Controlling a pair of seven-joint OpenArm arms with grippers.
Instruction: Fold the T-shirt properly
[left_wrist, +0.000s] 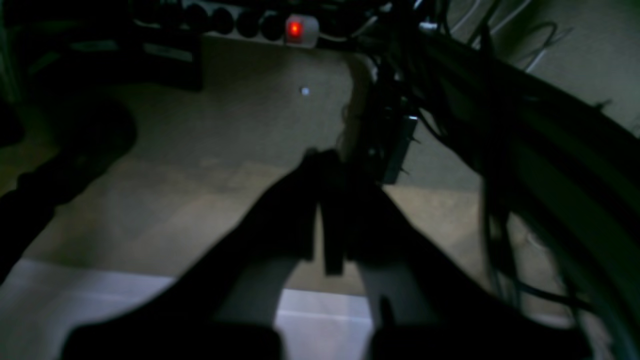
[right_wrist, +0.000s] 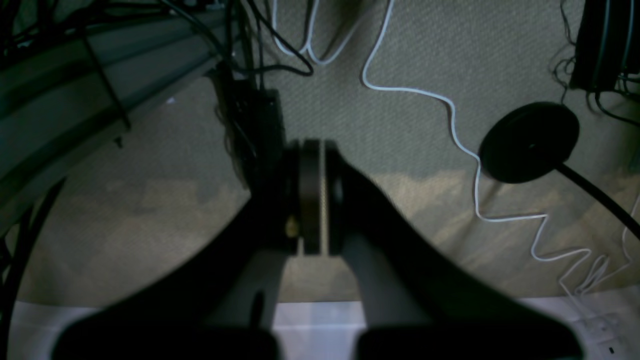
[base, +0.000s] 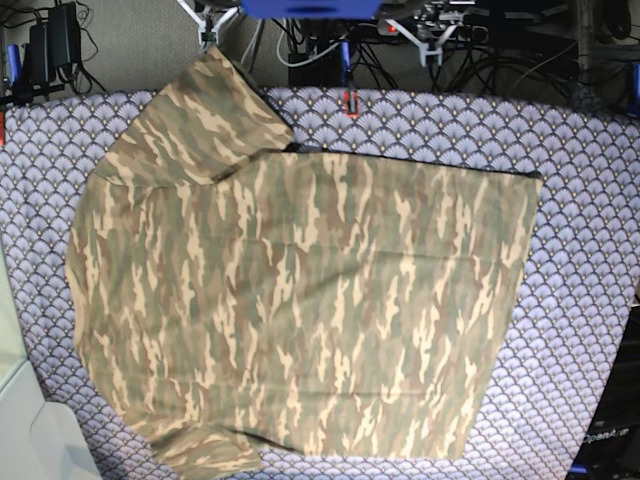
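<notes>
Left wrist cam first: pretty dark on my end. The left pincer (left_wrist: 320, 200) has its jaws pressed together with nothing between them, pointing down at beige carpet floor (left_wrist: 175, 200). Up beyond the tips there's a power strip (left_wrist: 260, 22) with a glowing red switch, and to the right of the pincer a bundle of dark cables (left_wrist: 525, 150). No print I can read here, too blurry.

Right wrist cam: the right pincer (right_wrist: 312, 195) is also fully closed and holding nothing, over the same carpet. A thin white cable (right_wrist: 465, 145) snakes along the floor to its right, next to a round black disc base (right_wrist: 530, 142). No labels readable.

Base cam: neither pincer shows in this one. The T-shirt (base: 300, 300) lies spread flat on the worktop (base: 590, 200), which is covered in a purple-grey fan-scale cloth. Camo side is up, one sleeve pointing to the top left, a sliver of dark inner side along the top edge. Bottom right corner has some white lettering (base: 607, 437), I can make out something like "OpenArm".
</notes>
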